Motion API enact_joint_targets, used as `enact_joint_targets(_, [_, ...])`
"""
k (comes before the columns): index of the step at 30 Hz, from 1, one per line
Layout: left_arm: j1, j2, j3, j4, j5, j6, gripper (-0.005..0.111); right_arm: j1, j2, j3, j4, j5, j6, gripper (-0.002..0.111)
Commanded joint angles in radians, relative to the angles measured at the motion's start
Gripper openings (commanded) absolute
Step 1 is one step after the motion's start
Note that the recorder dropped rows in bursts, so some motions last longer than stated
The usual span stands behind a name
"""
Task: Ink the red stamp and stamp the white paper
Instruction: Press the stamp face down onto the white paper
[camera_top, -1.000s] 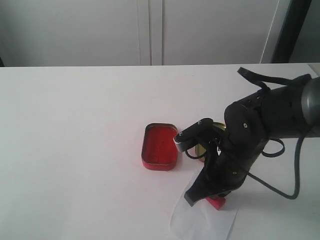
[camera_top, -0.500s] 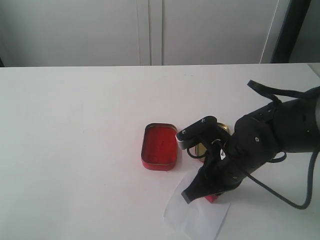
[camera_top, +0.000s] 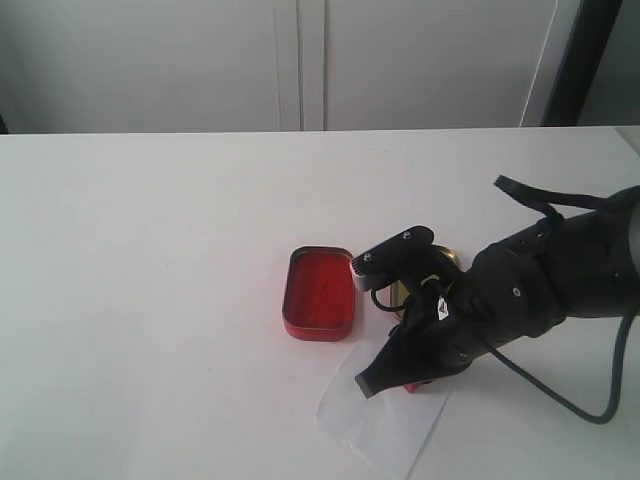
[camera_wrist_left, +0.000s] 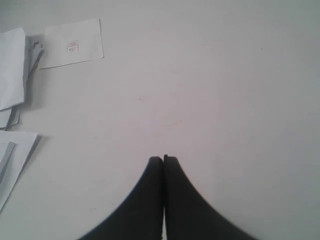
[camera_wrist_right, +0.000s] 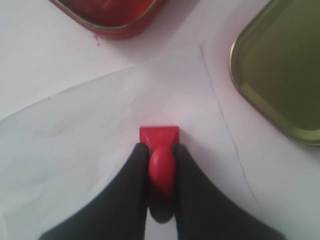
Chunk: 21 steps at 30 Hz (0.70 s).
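My right gripper (camera_wrist_right: 160, 148) is shut on the knobbed handle of the red stamp (camera_wrist_right: 160, 135). The stamp's block base rests on the white paper (camera_wrist_right: 95, 135). In the exterior view the same gripper (camera_top: 390, 383) is low over the paper (camera_top: 372, 432) near the table's front edge. Only a sliver of the stamp (camera_top: 416, 389) shows under the arm there. My left gripper (camera_wrist_left: 163, 159) is shut with nothing in it, above bare table, and it does not appear in the exterior view.
An open red tin (camera_top: 318, 290) lies just left of the right arm, and its rim (camera_wrist_right: 112, 27) is close to the paper. A gold tin (camera_wrist_right: 285, 70) sits beside it, mostly hidden behind the arm. The left wrist view shows a stamped slip (camera_wrist_left: 72, 44) and stacked papers (camera_wrist_left: 11, 65).
My right gripper has moved a little left and back with the stamp. The white paper has slid left along with it. The left gripper shows no change.
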<state>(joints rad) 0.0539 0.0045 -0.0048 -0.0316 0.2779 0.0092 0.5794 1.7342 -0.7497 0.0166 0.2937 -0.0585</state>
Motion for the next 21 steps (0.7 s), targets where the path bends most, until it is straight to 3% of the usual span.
enact_joint_targets(1, [-0.006, -0.005, 0.005, -0.005, -0.001, -0.009, 0.0, 0.002, 0.097, 0.053, -0.006, 0.189, 0.011, 0.0])
enact_joint_targets(21, [-0.006, -0.005, 0.005, -0.005, -0.001, -0.009, 0.0, 0.002, 0.097, 0.053, -0.008, 0.307, 0.013, 0.0])
